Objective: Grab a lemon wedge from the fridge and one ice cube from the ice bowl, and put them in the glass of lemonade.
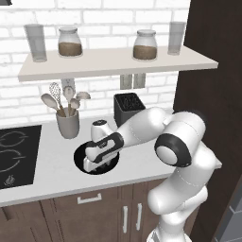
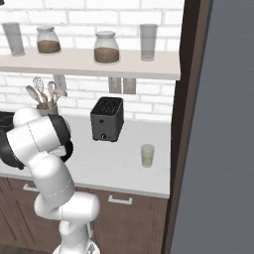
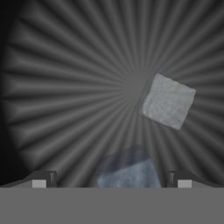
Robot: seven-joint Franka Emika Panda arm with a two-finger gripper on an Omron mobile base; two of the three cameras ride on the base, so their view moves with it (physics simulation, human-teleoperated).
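Jaws spread, your gripper straddles one ice cube, cut off below; another pale cube lies in the ice bowl.

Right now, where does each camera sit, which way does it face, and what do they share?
Left base view: behind the arm to its left, looking down on the counter; the arm reaches into the ice bowl.
Right base view: behind to its right, facing the toaster, the glass of lemonade and the fridge; the arm rises lower left.
Hand view: on the hand, looking into the bowl at two ice cubes, with the gripper open around the nearer.
Both base views share the toaster.
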